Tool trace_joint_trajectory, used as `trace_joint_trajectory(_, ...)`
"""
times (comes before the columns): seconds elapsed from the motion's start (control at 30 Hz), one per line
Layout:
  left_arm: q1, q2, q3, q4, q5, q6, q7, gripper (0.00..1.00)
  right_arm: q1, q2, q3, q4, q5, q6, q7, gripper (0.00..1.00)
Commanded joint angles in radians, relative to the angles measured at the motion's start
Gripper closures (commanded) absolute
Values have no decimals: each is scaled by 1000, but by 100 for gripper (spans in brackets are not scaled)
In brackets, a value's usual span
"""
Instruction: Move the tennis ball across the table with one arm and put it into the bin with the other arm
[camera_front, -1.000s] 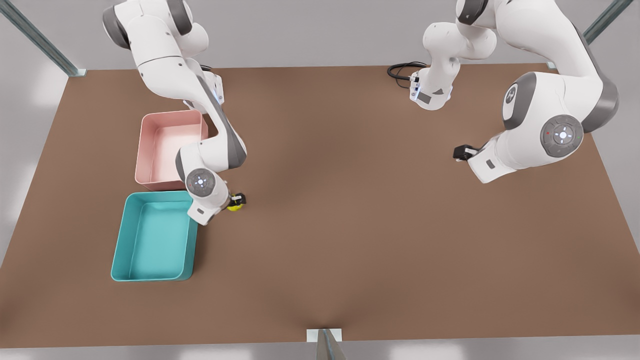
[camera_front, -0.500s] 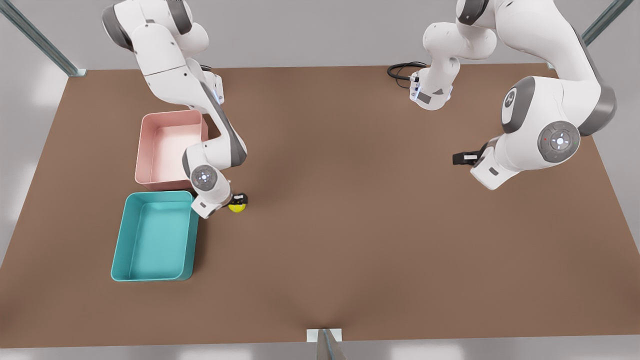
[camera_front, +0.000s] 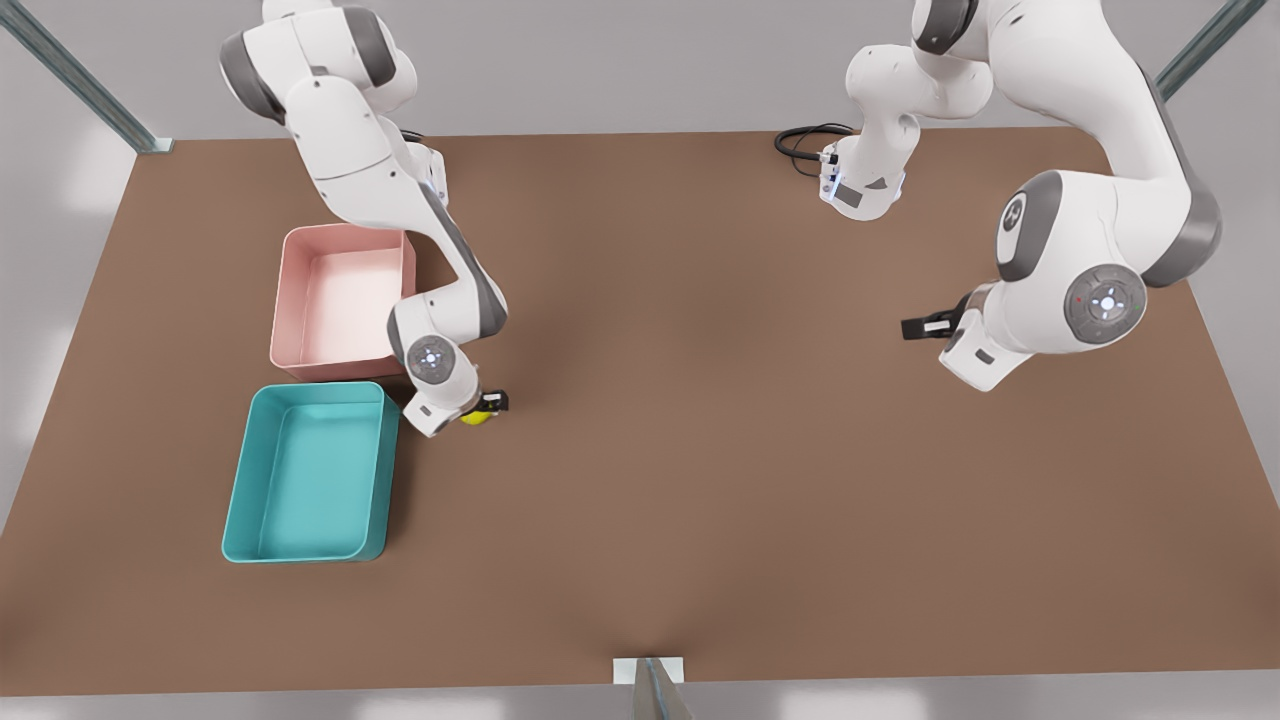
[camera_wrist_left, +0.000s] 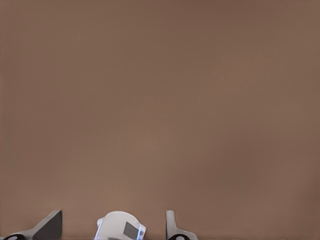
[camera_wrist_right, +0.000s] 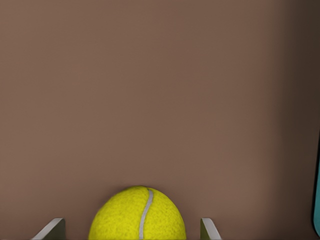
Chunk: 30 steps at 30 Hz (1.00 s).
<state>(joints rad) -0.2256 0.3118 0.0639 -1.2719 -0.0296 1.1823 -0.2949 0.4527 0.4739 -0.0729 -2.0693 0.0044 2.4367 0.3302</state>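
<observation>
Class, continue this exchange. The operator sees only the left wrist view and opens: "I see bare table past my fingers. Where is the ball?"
Observer: The ball is at the other arm, between the right gripper's open fingers, with a gap on each side.
Operator: Is the bin near it?
Observer: Yes. The bin stands close by, toward the front view's left, next to a pink tray.
Operator: And my own gripper?
Observer: The left gripper hangs open over the table at the front view's right, far from the ball.
</observation>
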Motion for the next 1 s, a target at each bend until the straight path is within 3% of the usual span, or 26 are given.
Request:
trace_joint_trajectory(0.0,0,0,1,0,0,-1,-78,0,0,6,1,-3,3,25,29,0)
trace_joint_trajectory(0.43,6,1,1,0,0,-6,-78,0,0,37,2,-29,2,55,29,1)
trace_joint_trajectory(0.47,6,0,-1,0,0,-6,-78,0,0,37,2,-28,2,55,29,13)
trace_joint_trajectory(0.5,6,0,1,0,0,-7,-78,0,0,37,2,-28,2,55,29,32)
trace_joint_trajectory(0.53,6,0,1,0,0,-7,-78,0,0,37,2,-28,2,55,29,33)
trace_joint_trajectory(0.97,6,0,1,2,2,-3,-78,0,-12,16,2,32,2,22,-46,33)
